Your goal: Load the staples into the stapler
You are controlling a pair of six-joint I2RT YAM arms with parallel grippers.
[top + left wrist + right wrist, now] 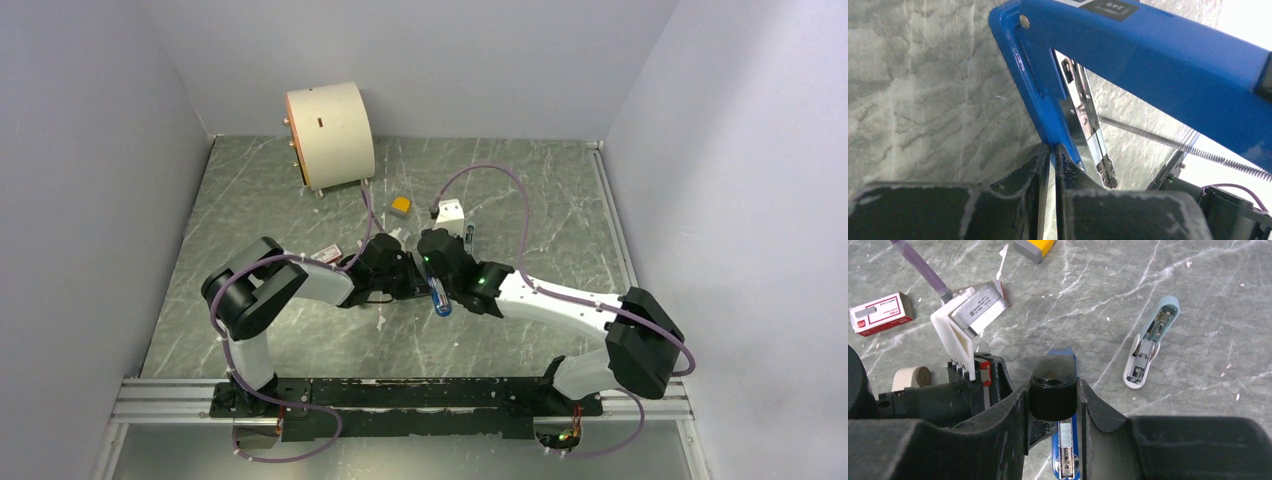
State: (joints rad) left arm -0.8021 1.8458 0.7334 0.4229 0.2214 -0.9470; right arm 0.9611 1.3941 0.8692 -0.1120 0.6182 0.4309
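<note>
Stapler: you have the stapler [1158, 55] held between both arms over the middle of the marble table [250, 200]. It is hinged open into its two long halves.
Left gripper: your left gripper [1052, 156] is pinched almost fully closed on the tip of the blue limb that runs down from the hinge rivet. Only a sliver of blue shows between the fingers.
Right gripper: your right gripper [1054, 390] clamps the stapler's black end from both sides. The jaws are narrow, with both pads touching the black cap.
Magazine: a bright metal channel [1088, 125] lies exposed along the inside of the blue limb. A thin coil spring [1178, 145] runs past it toward the other half.
Staples: in the right wrist view you see a silvery piece in the channel just below the black cap. The view is too tight to tell whether it is the staples or the bare rail.
Table, left side: a red-and-white box [880, 313] lies flat, and a small pale roll [910, 377] sits just beside the left wrist.
Table, far side: a yellow-and-grey block [1034, 247] lies beyond the grippers. A beige drum [330, 133] rests on its side near the back wall.
Table, right side: a pale-blue hinged tool [1150, 342] lies open on the marble, apart from the stapler.
</note>
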